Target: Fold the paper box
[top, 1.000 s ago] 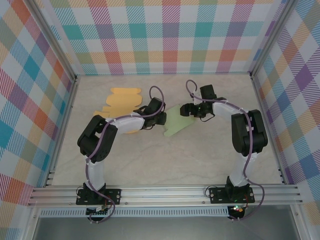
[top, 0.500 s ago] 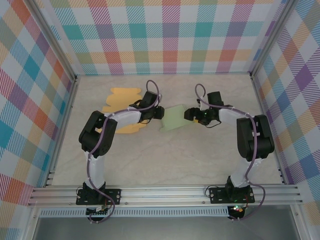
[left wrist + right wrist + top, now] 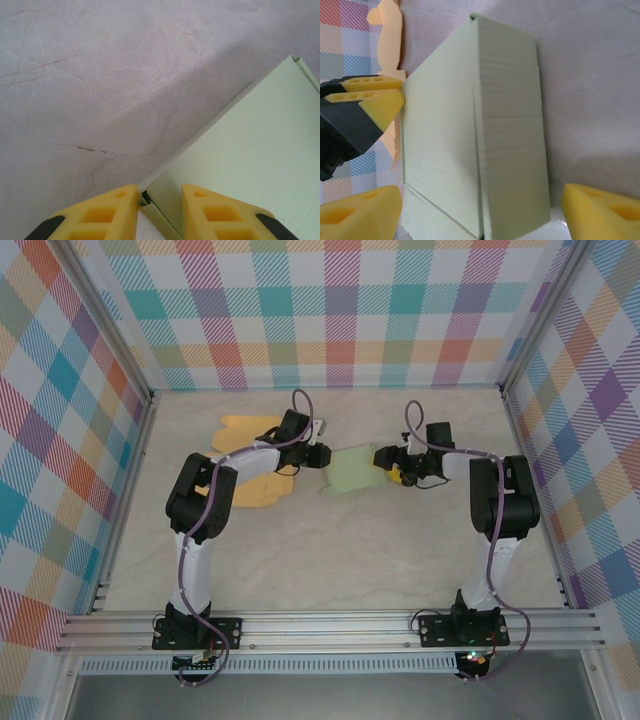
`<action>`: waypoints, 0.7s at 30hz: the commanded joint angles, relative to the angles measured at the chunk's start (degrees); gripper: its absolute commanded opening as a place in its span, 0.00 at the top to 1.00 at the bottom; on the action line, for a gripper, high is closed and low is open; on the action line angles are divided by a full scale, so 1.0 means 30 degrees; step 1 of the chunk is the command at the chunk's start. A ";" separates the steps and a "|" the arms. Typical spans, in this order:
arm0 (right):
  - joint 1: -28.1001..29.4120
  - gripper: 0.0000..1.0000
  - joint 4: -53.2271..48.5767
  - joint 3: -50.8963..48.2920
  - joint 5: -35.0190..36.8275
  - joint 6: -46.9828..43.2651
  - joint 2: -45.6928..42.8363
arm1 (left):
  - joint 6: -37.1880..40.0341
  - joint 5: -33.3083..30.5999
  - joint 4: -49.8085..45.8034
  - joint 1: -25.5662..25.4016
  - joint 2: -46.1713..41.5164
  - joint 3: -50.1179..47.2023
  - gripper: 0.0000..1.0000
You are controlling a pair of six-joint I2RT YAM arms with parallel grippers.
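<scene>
Box (image 3: 352,472), pale green, half-formed, lies just right of orange sheets (image 3: 243,432). Left gripper (image 3: 320,457) on box side facing sheets, jaws narrow, around box's corner, not pinching it. Right gripper (image 3: 386,464) on box side away from sheets, jaws wide, box's near end between fingers (image 3: 360,210), no contact seen. Box long axis runs straight ahead of right gripper, crosswise to left one. Judgement: left can anchor; right is better placed on free wall, next likely closes or pushes to square box up. Risk: paper buckles.
</scene>
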 commanded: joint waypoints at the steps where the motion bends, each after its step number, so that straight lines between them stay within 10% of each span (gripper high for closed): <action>1: 0.0076 0.18 0.1107 0.0614 -0.1704 0.0243 0.0977 | 0.0575 0.0359 -0.2559 0.0276 0.1193 -0.0172 0.73; 13: 0.0102 0.27 0.3801 0.0078 -0.3893 0.2729 0.1184 | 0.0040 0.0754 -0.3525 0.0650 0.2358 0.0828 0.80; 21: 0.0131 0.26 0.1063 -0.0129 -0.1268 0.2643 0.0203 | -0.0126 0.0864 -0.3196 0.0953 0.2229 0.0544 0.80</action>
